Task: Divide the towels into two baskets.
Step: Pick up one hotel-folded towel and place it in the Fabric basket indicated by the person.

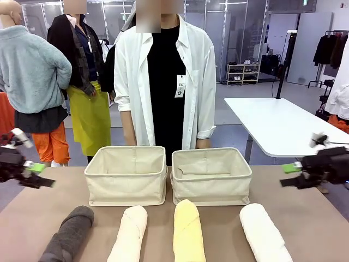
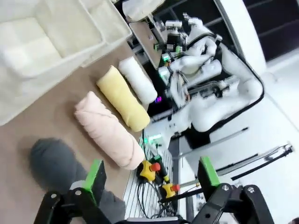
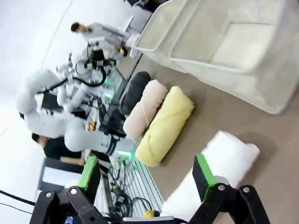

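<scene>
My left hand (image 1: 39, 174) and right hand (image 1: 289, 174) hover spread, empty. Dark grey towel (image 1: 68, 234), peach towel (image 1: 129, 234), yellow towel (image 1: 188, 232) and white towel (image 1: 264, 232) lie rowed before two baskets (image 1: 126, 185).

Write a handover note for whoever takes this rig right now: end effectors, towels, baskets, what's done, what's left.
Left end effector: open, empty, raised at the table's left side, above the dark grey towel.
Right end effector: open, empty, raised at the right side, above the white towel.
Towels: dark grey towel, cream-peach towel, pale yellow towel and white towel lie rolled in a row along the near side.
Baskets: left basket and right basket stand side by side behind the row, both empty.
Done: nothing sorted.
Left: all four towels, split between the baskets.
</scene>
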Motion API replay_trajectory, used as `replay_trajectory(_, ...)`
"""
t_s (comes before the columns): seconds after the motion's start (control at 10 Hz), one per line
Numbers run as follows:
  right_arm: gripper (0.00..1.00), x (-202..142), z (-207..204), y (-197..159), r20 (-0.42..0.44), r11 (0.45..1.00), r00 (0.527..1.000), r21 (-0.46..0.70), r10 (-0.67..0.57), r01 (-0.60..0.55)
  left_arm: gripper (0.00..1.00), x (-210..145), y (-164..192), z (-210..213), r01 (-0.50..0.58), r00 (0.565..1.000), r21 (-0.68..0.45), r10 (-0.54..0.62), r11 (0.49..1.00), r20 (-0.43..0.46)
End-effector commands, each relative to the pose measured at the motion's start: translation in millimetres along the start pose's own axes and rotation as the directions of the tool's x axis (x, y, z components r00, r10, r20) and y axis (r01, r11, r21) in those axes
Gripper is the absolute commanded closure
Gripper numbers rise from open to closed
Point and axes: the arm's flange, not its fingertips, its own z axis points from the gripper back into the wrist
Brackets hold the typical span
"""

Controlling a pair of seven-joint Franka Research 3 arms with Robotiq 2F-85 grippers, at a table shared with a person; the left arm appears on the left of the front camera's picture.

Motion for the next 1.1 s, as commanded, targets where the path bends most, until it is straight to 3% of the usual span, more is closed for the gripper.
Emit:
replay_trajectory(0.0,0.0,-21,31,-8,0.134,0.999,0.99,0.01,-0.044,0.043,0.0,-21,2,46,0.003,0.988,0.011,-0.005,1.0,0.154)
replay_trajectory(0.2,0.0,-62,75,-16,0.289,0.997,0.954,0.021,-0.082,0.079,0.0,-62,11,89,-0.022,0.966,0.033,0.013,0.999,0.257)
replay_trajectory(0.5,0.0,-103,121,-29,0.436,0.99,0.89,0.018,-0.134,0.141,0.0,-95,18,136,-0.08,0.921,0.071,0.046,0.994,0.387)
replay_trajectory(0.7,0.0,-114,134,-31,0.478,0.988,0.868,0.008,-0.137,0.151,0.0,-102,15,153,-0.091,0.898,0.084,0.046,0.992,0.437)
replay_trajectory(1.0,0.0,-108,146,-34,0.452,0.982,0.876,0.001,-0.17,0.19,0.0,-109,18,148,-0.119,0.912,0.1,0.069,0.988,0.405)
